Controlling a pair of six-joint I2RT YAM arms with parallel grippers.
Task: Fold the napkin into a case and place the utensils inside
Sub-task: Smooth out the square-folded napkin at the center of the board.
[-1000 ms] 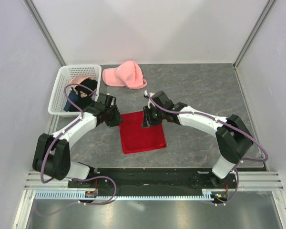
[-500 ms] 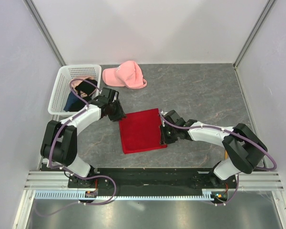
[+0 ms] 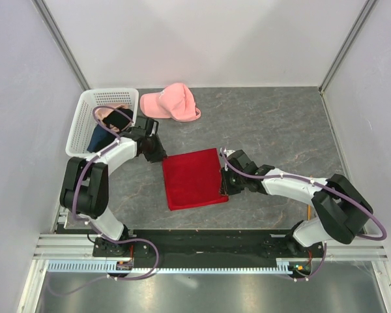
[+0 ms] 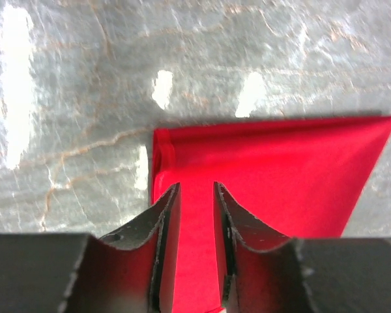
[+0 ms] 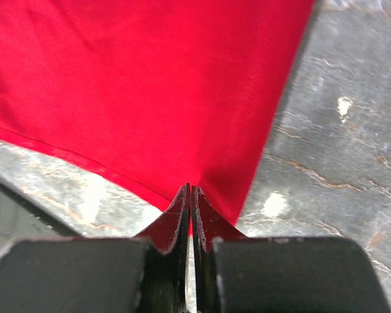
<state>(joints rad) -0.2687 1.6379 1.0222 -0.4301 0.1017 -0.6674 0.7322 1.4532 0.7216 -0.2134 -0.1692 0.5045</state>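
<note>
Grey marbled stone covers the table (image 3: 274, 130), and plain white walls (image 3: 208, 39) close it on three sides. We see the napkin (image 3: 192, 177) lying flat a little left of the centre of the top view. It is a bright red cloth with a broad, nearly square shape, turned slightly so that its upper right corner stands highest in the frame.

The left gripper (image 3: 159, 154) sits at the upper left corner of the napkin. In the left wrist view (image 4: 197, 186) its fingers (image 4: 166, 215) stand apart with a narrow gap, and red cloth (image 4: 267, 169) shows in this gap and under both tips. We do not see them pressing on the cloth, so we call this gripper released. The hemmed corner of the napkin lies just above the tips in that view.

The right gripper (image 3: 224, 188) is at the right edge of the napkin, near its lower right corner. In the right wrist view (image 5: 189, 188) its fingers (image 5: 173, 222) are pressed together with only a thin line between them. The tips meet on the hem of the red cloth (image 5: 150, 85) beside a corner, so this gripper is clenched on the napkin's edge.

At the upper left of the top view a white basket (image 3: 78, 127) holds dark garments (image 3: 96, 138). A pink cap (image 3: 171, 104) lies just to the right of the basket, well apart from the napkin.
</note>
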